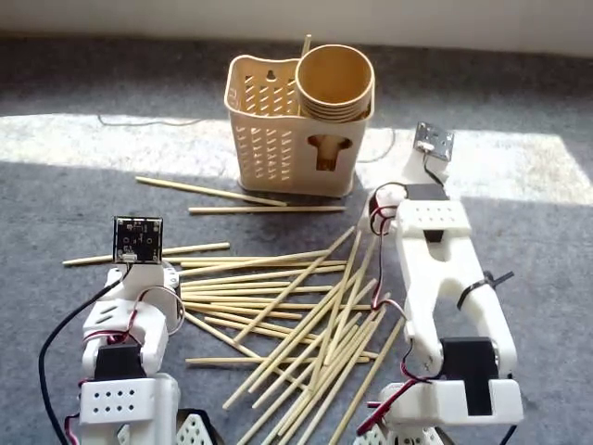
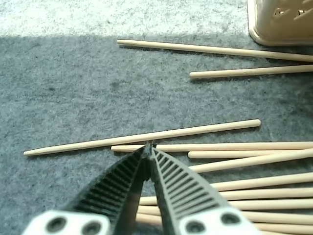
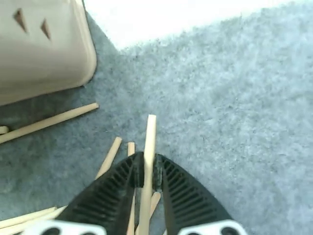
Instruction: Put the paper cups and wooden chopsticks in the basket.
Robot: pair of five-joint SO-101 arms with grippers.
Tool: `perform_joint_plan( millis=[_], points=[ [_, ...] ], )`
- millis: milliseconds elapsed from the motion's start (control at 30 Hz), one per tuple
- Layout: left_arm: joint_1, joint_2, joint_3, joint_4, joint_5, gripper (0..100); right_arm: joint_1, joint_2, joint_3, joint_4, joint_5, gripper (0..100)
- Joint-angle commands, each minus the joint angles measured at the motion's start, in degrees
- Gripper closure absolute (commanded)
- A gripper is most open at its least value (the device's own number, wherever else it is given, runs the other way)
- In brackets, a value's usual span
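Worktop [image 1: 519, 278] covered in grey carpet, seen from the high view.

- Basket [image 1: 269, 139]: cream plastic with slotted walls, upright at 12 o'clock from the middle of the scene.
- Paper cups [image 1: 334, 79]: a nested stack, standing mouth-up in the 3 o'clock side of the basket. The rim sits above the basket wall.
- One chopstick [image 1: 307, 43] pokes up out of the basket just behind the cups.
- Loose chopsticks [image 1: 306, 315]: a criss-crossed heap on the carpet between the two arms, spreading from the centre towards 6 o'clock.
- Two stray sticks lie apart from the heap, just on the 6 o'clock side of the basket. One is slanted [image 1: 208, 192] and one almost level [image 1: 267, 209].
- Another single stick [image 1: 148, 253] lies out at 9 o'clock, beside the left arm's wrist.

Left arm [image 1: 125, 334] at 7 o'clock.
- Left claw [image 2: 148, 147]: jaws pressed together at the tips, nothing between them.
- The tips are right at the edge of a long single chopstick [image 2: 142, 137]. Cannot tell whether they touch it.
- A corner of the basket [image 2: 283, 22] shows well beyond.

Right arm [image 1: 445, 278] at 4 o'clock, stretched towards the basket's 5 o'clock corner.
- Right claw [image 3: 146, 164]: clamped on one chopstick [image 3: 149, 132], whose blunt end sticks out past the tips over the carpet.
- Other stick ends [image 3: 110, 156] lie under and beside the claw.
- The basket's rounded lower corner [image 3: 44, 54] is near, not touching.
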Motion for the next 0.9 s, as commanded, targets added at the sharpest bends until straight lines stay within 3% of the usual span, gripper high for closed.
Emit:
perform_joint_plan(
  millis=[0, 333, 667, 867],
  points=[
    [-0.40, -0.48, -0.40, -1.05, -0.70, 99, 0.66, -5.58, -1.01, 2.42, 0.62, 99.4],
    [-0.40, -0.48, -0.40, -1.05, -0.70, 99, -0.66, -20.44, -1.10, 4.00, 0.62, 99.4],
    [-0.57, -0.48, -0.40, -1.14, -0.70, 99, -10.59, -32.57, -1.63, 3.47, 0.70, 99.4],
    [-0.57, -0.48, -0.40, -1.14, -0.70, 99, -14.37, -35.65, -1.63, -3.03, 7.12, 99.4]
  ],
)
